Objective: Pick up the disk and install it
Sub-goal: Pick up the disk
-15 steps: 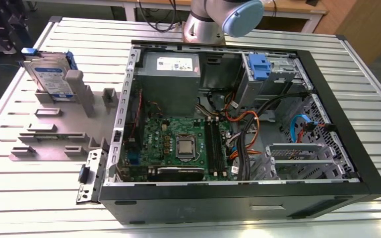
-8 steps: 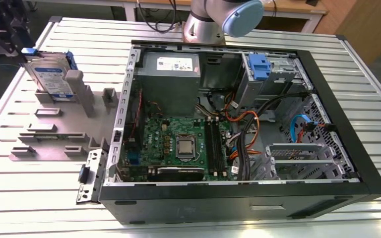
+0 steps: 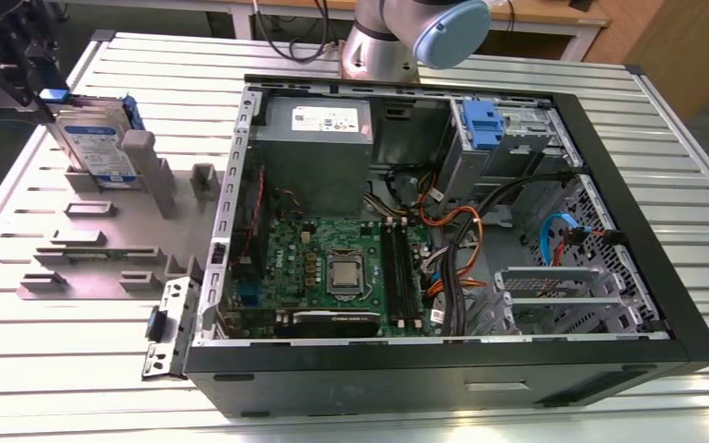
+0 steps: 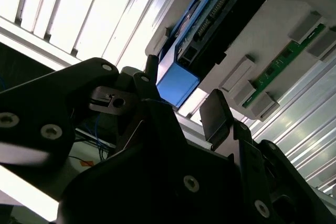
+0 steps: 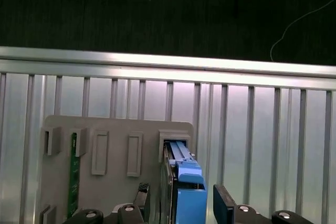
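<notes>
The disk (image 3: 91, 148) is seen standing on edge in a grey slotted holder (image 3: 133, 214) on the ribbed metal worktop (image 3: 59, 369), to the exterior view's left of an opened computer case (image 3: 453, 380). The tool (image 5: 182, 207) is positioned at the disk's upper end. Its fingers (image 5: 223, 211) are spread either side of the blue carrier, with gaps visible in the first wrist view.

Everything sits on a ribbed aluminium table (image 3: 650, 148), with light glinting off the slats. A wooden desk (image 3: 552, 17) stands at the far edge, a wooden cabinet (image 3: 687, 46) on the exterior view's right, and there's dark floor (image 5: 131, 14) beyond.
</notes>
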Robot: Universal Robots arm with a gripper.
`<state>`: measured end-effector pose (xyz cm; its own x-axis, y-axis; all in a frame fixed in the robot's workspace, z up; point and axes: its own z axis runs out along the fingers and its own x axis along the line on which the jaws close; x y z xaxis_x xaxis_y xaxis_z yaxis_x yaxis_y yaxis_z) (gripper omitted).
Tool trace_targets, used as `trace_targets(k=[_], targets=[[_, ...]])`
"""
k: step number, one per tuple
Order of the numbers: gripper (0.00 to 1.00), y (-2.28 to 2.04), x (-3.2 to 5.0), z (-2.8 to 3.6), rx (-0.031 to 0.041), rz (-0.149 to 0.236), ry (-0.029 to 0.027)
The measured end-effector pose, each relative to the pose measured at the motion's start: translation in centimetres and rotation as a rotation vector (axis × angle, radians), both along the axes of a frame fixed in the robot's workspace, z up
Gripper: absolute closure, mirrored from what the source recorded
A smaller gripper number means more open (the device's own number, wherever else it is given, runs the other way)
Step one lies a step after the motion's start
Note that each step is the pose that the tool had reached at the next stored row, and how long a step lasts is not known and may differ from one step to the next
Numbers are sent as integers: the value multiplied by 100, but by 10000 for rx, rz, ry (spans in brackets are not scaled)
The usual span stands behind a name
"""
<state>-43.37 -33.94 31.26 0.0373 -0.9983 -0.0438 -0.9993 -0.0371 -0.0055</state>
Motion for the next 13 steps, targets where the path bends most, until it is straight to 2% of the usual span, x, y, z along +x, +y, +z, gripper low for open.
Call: trace_targets(k=[5,8,9,13], targets=[[41,1,-1,-47,11,25,2],[42,0,-1,-50,10,28,4],[49,0,-1,-52,11,28,2],[49,3,0,-58,12,30,-1]])
